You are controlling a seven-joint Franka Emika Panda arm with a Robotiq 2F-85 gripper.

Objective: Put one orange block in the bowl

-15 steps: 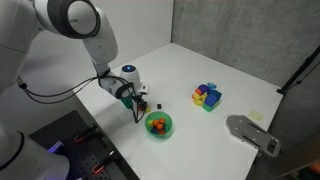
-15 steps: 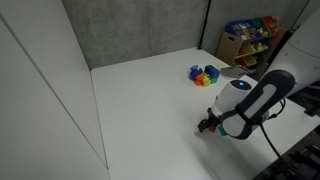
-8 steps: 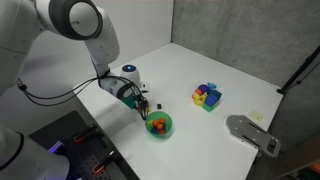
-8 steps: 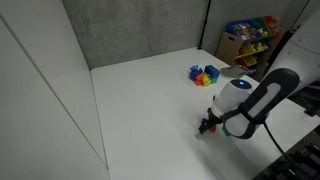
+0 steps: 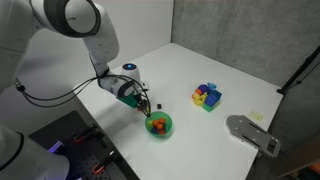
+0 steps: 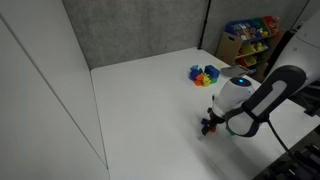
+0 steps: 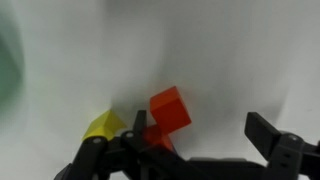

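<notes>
The green bowl [image 5: 160, 127] stands near the table's front edge and holds small orange and red pieces. In the wrist view it is a green blur at the left edge [image 7: 8, 60]. My gripper [image 5: 144, 104] hangs low over the table just beside the bowl, and it also shows in the other exterior view [image 6: 208, 125], where the arm hides the bowl. In the wrist view the gripper [image 7: 198, 122] is open. An orange-red cube [image 7: 170, 108] lies on the table close to its left finger, not gripped. A second orange-red piece [image 7: 157, 140] is partly hidden behind that finger.
A yellow piece [image 7: 104, 125] lies left of the cube. A blue, yellow and purple cluster of toy blocks [image 5: 207, 96] sits further back on the white table, also seen in an exterior view [image 6: 205, 75]. A grey device [image 5: 250, 132] lies at the table's right end.
My gripper has turned slightly, staying low over the table. Nothing was taken hold of.
</notes>
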